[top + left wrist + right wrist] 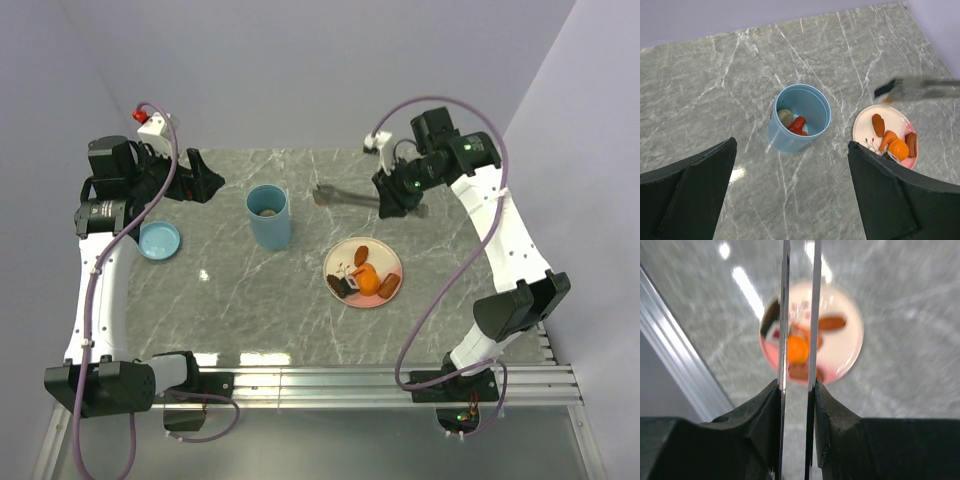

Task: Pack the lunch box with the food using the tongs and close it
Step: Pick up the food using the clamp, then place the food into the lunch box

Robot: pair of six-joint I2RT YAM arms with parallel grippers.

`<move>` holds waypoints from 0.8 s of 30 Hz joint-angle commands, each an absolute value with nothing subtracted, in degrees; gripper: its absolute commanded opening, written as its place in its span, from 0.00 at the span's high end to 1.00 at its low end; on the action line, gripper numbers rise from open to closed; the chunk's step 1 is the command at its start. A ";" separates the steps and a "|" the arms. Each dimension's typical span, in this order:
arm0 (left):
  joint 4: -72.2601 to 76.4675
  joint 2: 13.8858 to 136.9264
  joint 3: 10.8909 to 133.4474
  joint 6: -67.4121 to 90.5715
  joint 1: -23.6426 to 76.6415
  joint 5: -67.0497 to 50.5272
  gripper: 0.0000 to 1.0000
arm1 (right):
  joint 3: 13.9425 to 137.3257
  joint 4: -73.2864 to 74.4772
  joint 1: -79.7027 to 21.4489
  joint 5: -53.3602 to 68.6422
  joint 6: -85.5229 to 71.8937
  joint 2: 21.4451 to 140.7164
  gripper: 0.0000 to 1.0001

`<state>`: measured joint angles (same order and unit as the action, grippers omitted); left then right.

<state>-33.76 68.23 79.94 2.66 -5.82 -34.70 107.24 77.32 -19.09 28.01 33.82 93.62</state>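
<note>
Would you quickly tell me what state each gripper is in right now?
Left gripper: open, holding nothing.
Right gripper: closed on the tongs.

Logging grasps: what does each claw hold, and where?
Right claw pinches the tongs across both arms, partway along. Left claw is open, holding nothing.

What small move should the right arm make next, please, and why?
Probably carry the tongs left to the lunch box and release the piece in their tips: the right gripper is shut on the tongs, several pieces lie on the plate, and the lunch box stands open with only two inside.
</note>
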 commanded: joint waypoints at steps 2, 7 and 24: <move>-31.55 68.64 81.65 3.34 -6.06 -35.42 0.01 | 118.29 76.04 -21.35 34.37 30.06 96.06 0.76; -30.68 68.73 81.56 3.95 -6.06 -35.42 0.01 | 125.24 71.46 -25.39 32.61 26.55 100.98 0.76; -30.59 68.38 80.60 4.13 -6.06 -34.72 0.01 | 131.04 63.55 -32.17 29.36 23.99 112.23 0.70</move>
<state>-32.32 69.14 79.94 3.90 -5.82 -34.65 127.28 68.10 -30.83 29.21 24.84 112.25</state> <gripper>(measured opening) 0.994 0.359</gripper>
